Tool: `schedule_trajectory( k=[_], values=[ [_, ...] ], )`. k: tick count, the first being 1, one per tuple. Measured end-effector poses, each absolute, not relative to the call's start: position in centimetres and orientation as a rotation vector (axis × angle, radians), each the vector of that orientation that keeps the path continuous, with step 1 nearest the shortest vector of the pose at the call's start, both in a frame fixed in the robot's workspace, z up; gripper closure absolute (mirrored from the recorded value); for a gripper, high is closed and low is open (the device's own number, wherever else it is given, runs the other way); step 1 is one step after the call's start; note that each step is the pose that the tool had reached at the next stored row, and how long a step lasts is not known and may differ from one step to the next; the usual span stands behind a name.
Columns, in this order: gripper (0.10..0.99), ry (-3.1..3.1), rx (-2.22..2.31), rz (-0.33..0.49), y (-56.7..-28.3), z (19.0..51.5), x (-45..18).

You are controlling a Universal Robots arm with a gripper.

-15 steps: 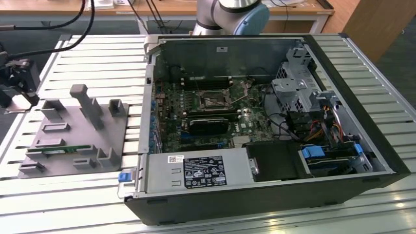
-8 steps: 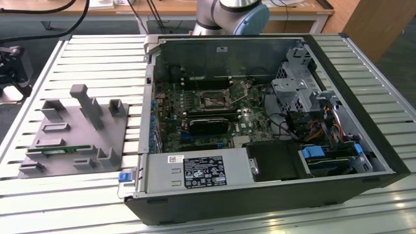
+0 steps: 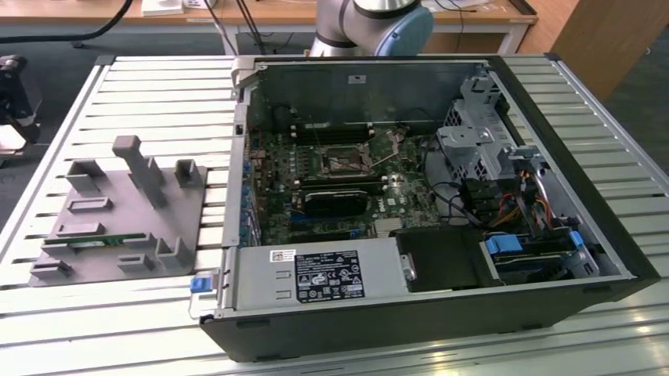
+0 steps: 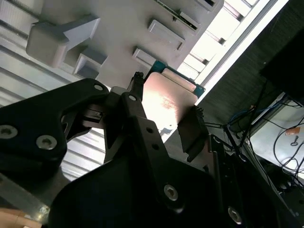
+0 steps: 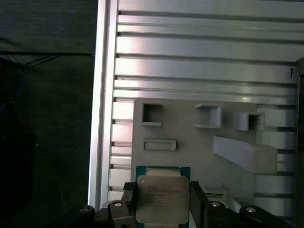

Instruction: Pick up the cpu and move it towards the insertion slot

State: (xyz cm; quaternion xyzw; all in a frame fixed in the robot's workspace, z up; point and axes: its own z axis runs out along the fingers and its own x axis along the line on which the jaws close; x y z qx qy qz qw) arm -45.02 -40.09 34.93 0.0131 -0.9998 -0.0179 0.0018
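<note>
In both wrist views my gripper [image 5: 162, 205] [image 4: 166, 114] is shut on the cpu [image 5: 162, 198] [image 4: 168, 102]. The chip is flat and square, with a silvery top and a green rim, and one black finger [image 5: 197, 203] presses on each of two opposite edges. It hangs over the grey fixture plate [image 5: 190, 142] [image 4: 118, 28], near the plate's edge. In the exterior view the insertion slot [image 3: 342, 162], a dark square socket with a metal frame, lies on the motherboard inside the open computer case [image 3: 585, 157].
The grey fixture plate [image 3: 115, 211] with raised blocks and a green memory stick [image 3: 99, 241] lies on the ribbed metal table [image 3: 157, 86] at the exterior view's left of the case. Drive cages and cables [image 3: 502, 180] crowd the case's right side. The arm's base [image 3: 371, 23] stands behind the case.
</note>
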Motion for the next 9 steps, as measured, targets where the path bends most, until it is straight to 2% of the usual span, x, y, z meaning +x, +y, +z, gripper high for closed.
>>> schedule_trajectory(
  k=[9],
  values=[
    [0.545, -3.137, 0.041, -0.056, -40.1, 37.7, -45.0]
  ],
)
